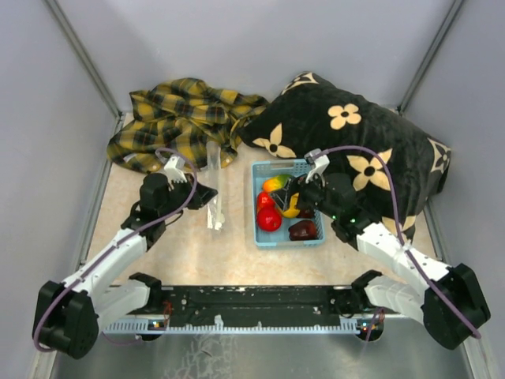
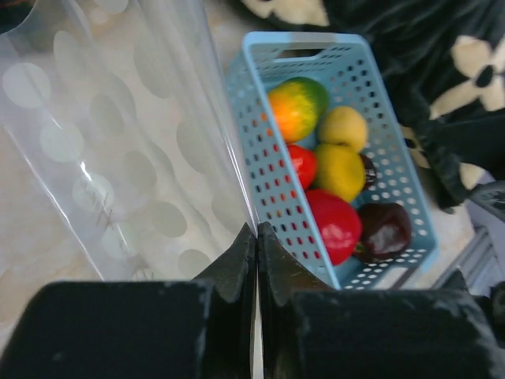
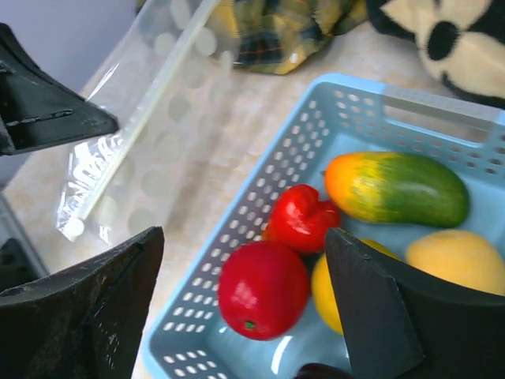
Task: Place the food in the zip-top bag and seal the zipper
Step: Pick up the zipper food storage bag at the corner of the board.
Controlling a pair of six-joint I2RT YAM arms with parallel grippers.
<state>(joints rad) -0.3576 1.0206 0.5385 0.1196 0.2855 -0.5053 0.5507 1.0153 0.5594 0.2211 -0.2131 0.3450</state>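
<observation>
The clear zip-top bag [image 1: 213,185] with white dots hangs lifted off the table, left of the basket. My left gripper [image 1: 207,193] is shut on its edge; in the left wrist view the jaws [image 2: 257,230] are pinched together on the bag's film [image 2: 118,158]. The zipper strip [image 3: 146,114] runs along the bag. The food lies in the light-blue basket [image 1: 260,229]: a green-to-orange piece [image 3: 394,189], a red fruit [image 3: 263,288], another red one [image 3: 304,217], yellow ones [image 3: 458,260] and a dark maroon one [image 2: 384,229]. My right gripper [image 3: 245,245] is open above the red fruit, holding nothing.
A black pillow with cream flowers [image 1: 355,134] lies behind and right of the basket, under the right arm. A yellow plaid cloth [image 1: 181,118] lies at the back left. Grey walls close in both sides.
</observation>
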